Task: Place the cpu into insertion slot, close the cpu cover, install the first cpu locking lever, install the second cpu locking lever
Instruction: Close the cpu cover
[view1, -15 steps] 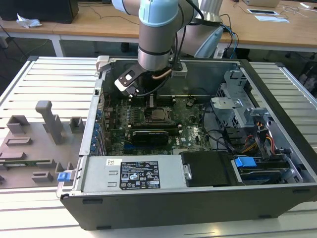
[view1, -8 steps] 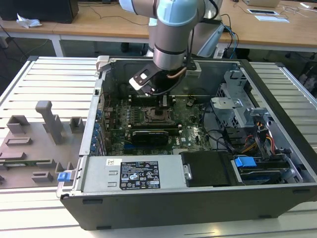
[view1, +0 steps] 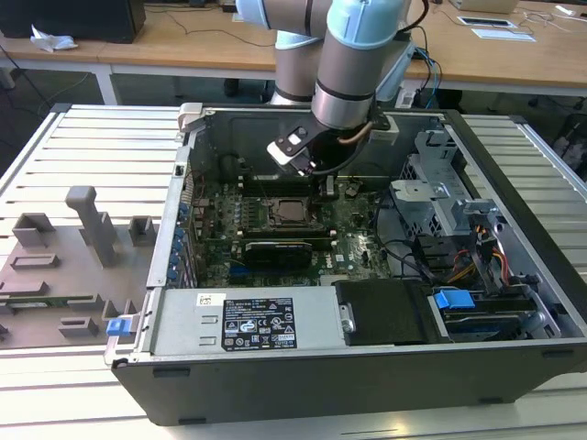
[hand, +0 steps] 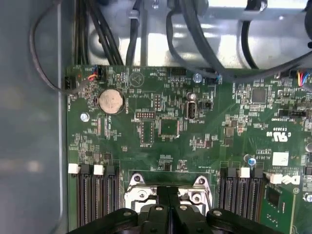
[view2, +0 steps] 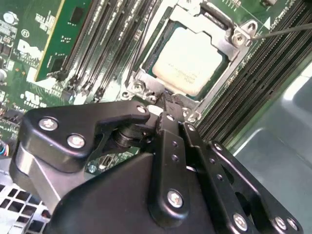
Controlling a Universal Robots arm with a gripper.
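The cpu (view2: 187,61), a square chip with a dull silver top, lies in the insertion slot (view1: 286,213) on the green motherboard. The silver cpu cover (view2: 229,51) lies flat around the chip's edges. From the socket's corner a thin wire locking lever (view2: 287,30) runs out over the memory slots. My gripper (view2: 163,105) hangs just above the socket's right edge, its black fingers (hand: 161,209) pressed together with nothing seen between them. In the exterior view the gripper (view1: 326,186) is inside the open case, just to the right of the socket.
Black memory slots (hand: 90,195) flank the socket on both sides. A coin battery (hand: 111,101) and cables (hand: 195,34) lie beyond it. A long black card (view1: 275,252), the power supply (view1: 248,325) and the drive cage (view1: 459,238) crowd the case. Grey fixtures (view1: 92,225) stand outside it.
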